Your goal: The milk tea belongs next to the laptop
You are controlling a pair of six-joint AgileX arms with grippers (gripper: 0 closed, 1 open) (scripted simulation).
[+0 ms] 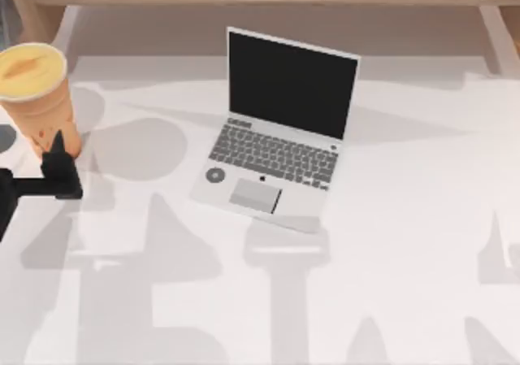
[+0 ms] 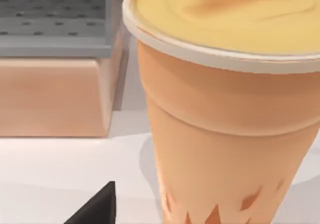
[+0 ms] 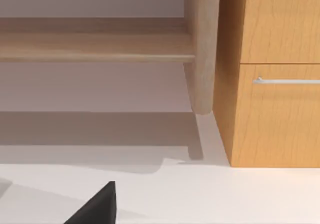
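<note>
Milk tea (image 1: 36, 97): stands upright at the far left of the bench (image 1: 390, 259), well apart from the laptop (image 1: 276, 137); its creamy top faces up and looks level.
Laptop: open near the bench centre, screen raised, keyboard and trackpad towards the viewer; bare bench lies along both its flanks.
Left end effector (image 1: 58, 166): at the foot of the cup, just beside or touching its base in the top view; the left wrist view shows the cup wall (image 2: 225, 149) close ahead and one dark fingertip (image 2: 97, 206). Whether it is released or clenched on the cup cannot be told.
Right arm: parked off the right side, its wrist camera looking at a wooden cabinet (image 3: 270, 74).
Step in hand: judged to be securing the cup before carrying it right.
Doing it well: grip low on the tapered wall with both fingers square to it, since a taper tends to slip upward; keep the cup vertical; travel slowly.
Placement: set it down beside the laptop's left edge, near but not touching.
</note>
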